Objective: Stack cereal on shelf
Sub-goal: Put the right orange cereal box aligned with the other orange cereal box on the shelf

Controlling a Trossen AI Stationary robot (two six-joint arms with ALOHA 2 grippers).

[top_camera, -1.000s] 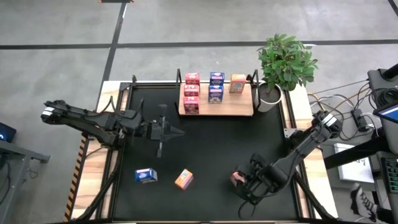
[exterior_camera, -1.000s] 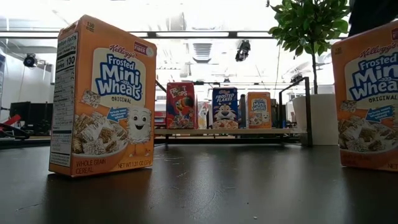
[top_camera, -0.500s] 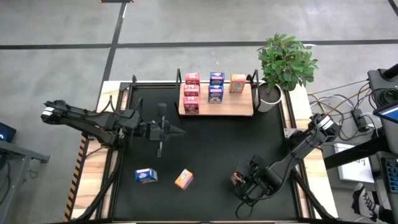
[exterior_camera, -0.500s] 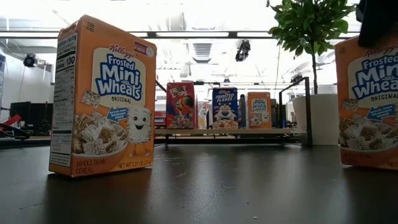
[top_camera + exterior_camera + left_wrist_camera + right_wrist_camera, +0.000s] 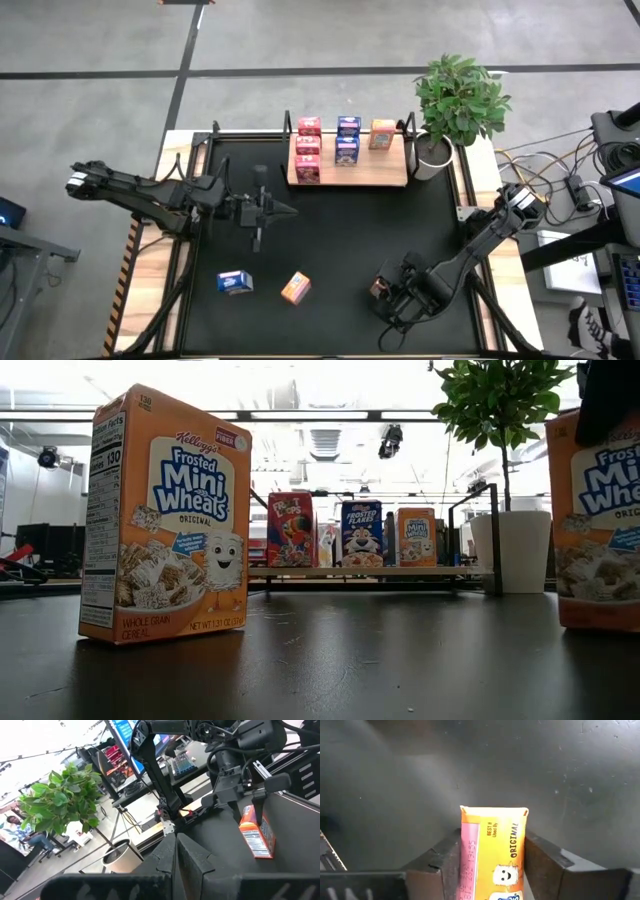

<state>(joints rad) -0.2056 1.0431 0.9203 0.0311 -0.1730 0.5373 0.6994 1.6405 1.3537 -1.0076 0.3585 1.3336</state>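
Six cereal boxes stand on the light-wood shelf [image 5: 382, 170] at the table's far side: three red [image 5: 308, 146], two blue [image 5: 347, 138], one orange [image 5: 382, 133]. On the near table a blue box [image 5: 235, 282] lies and an orange box [image 5: 295, 288] stands loose. A second orange box [image 5: 379, 288] stands at the near right, with my right gripper [image 5: 388, 292] shut on it from above. My left gripper [image 5: 260, 211] hovers shut over the table's left middle and holds nothing. My right gripper pinches the orange box near its top end [image 5: 494, 820], one finger [image 5: 445, 862] on each of the two wide faces. The fingers slant steeply down from above. The box stands upright with its bottom [image 5: 262, 854] on the table.
A potted plant [image 5: 458, 95] stands just right of the shelf. A black frame post [image 5: 493, 535] rises at the shelf's right end. Bare black tabletop [image 5: 350, 235] lies between the shelf and the loose boxes.
My right gripper has sunk over the top of the orange box at the near right. That box has shifted a little toward the table's right edge and still stands upright.
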